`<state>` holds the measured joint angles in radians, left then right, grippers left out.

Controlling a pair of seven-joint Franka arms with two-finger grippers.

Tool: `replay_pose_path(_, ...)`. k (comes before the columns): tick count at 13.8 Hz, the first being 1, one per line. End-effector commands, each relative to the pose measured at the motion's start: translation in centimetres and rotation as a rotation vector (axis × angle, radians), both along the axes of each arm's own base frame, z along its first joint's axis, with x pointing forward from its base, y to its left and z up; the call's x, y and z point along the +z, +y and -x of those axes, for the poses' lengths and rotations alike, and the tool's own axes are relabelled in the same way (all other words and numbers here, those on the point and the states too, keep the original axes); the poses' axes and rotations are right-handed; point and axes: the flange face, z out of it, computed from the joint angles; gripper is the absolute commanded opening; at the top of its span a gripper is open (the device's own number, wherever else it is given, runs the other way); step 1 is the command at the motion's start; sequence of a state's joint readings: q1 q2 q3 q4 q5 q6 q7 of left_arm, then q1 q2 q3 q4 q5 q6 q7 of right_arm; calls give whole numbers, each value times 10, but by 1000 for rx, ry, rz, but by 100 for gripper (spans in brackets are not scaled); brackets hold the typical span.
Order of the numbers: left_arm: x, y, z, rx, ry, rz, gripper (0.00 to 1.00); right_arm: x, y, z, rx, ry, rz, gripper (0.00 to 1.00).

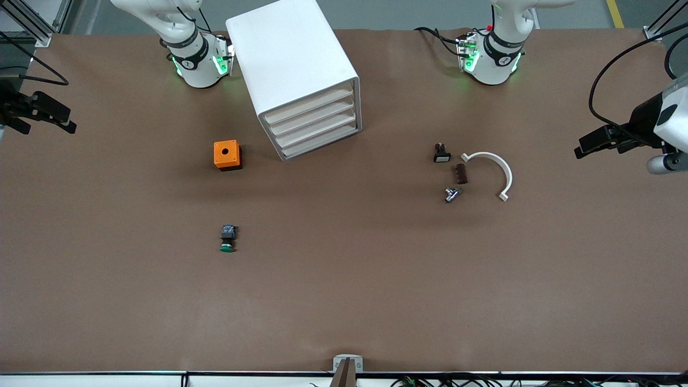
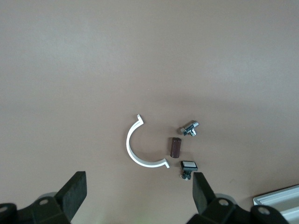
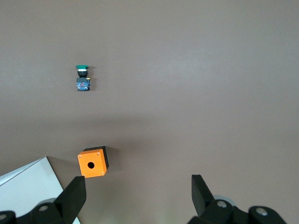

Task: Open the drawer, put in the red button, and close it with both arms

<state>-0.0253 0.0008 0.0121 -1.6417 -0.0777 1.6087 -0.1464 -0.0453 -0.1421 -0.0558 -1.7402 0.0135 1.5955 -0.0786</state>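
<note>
The white cabinet (image 1: 293, 64) stands between the two arm bases, with its four white drawers (image 1: 314, 121) all shut. No red button shows in any view. A button with a green cap (image 1: 228, 239) lies nearer the front camera, toward the right arm's end. My left gripper (image 2: 138, 186) is open and empty, high over the table beside a white half ring (image 2: 135, 151). My right gripper (image 3: 138, 186) is open and empty, high over the table beside the orange box (image 3: 93, 162). Both grippers show in the front view.
The orange box with a round hole (image 1: 227, 155) sits beside the cabinet. Toward the left arm's end lie a white half ring (image 1: 492, 172), a brown cylinder (image 1: 461, 173), a metal fitting (image 1: 451, 194) and a black part with a white cap (image 1: 442, 153). Dark equipment (image 1: 618, 140) overhangs the table's end.
</note>
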Motion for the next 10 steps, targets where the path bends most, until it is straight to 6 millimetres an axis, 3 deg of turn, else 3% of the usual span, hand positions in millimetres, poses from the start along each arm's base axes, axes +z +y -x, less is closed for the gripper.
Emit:
replay_pose_path(1, 18, 2, 5, -28, -54, -56, 100, 5, -1, 4, -27, -10, -6, 100)
replay_pose_path(10, 42, -8, 0, -38, -103, -60, 100, 4, -1, 2, -15, -24, -5, 100)
